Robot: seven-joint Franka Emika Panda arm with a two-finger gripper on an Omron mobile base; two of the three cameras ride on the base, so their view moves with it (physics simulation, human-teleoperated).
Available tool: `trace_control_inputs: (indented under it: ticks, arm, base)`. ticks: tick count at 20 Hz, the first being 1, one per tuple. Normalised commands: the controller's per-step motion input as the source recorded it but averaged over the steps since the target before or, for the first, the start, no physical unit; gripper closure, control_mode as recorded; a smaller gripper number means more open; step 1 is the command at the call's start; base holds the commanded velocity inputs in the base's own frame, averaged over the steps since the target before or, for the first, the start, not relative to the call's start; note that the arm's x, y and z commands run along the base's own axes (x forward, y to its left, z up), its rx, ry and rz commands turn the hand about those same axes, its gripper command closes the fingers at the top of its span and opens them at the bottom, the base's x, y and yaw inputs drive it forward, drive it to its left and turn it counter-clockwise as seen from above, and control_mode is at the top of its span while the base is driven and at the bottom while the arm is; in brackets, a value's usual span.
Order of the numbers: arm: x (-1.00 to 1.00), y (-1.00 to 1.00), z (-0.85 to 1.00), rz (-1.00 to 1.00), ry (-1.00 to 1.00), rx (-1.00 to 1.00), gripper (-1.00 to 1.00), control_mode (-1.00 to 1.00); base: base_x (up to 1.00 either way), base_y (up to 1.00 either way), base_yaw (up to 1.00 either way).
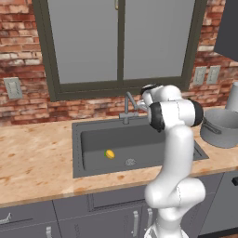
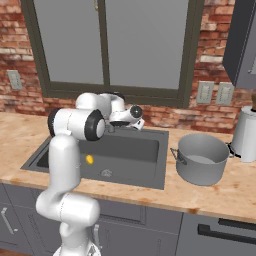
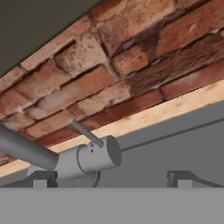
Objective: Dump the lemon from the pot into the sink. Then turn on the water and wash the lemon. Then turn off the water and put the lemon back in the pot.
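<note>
lemon (image 1: 109, 154) lay in sink (image 1: 93, 139) beside drain, dumped, awaiting wash | pot (image 2: 201, 159) stood upright on counter right of sink | my gripper (image 3: 111, 178) was wide, empty, at tap lever (image 3: 85, 132), no water ran

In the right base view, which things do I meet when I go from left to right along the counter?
The lemon in the sink, then the silver drain, then the grey pot on the counter, then the pale vessel at the right edge.
</note>
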Motion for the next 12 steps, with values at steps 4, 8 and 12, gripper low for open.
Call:
trace_control_inputs:
  ticks: [4, 8, 12]
  arm:
    - [0.18, 0.00, -0.17, 0.01, 0.00, 0.01, -1.00, -1.00]
    - [0.13, 0.02, -0.12, 0.01, 0.00, 0.01, -1.00, -1.00]
    - [0.14, 0.02, -0.07, 0.01, -0.01, 0.01, -1.00, -1.00]
  base:
    - [0.00, 0.00, 0.00]
    - [0.00, 0.00, 0.00]
    - [0.00, 0.00, 0.00]
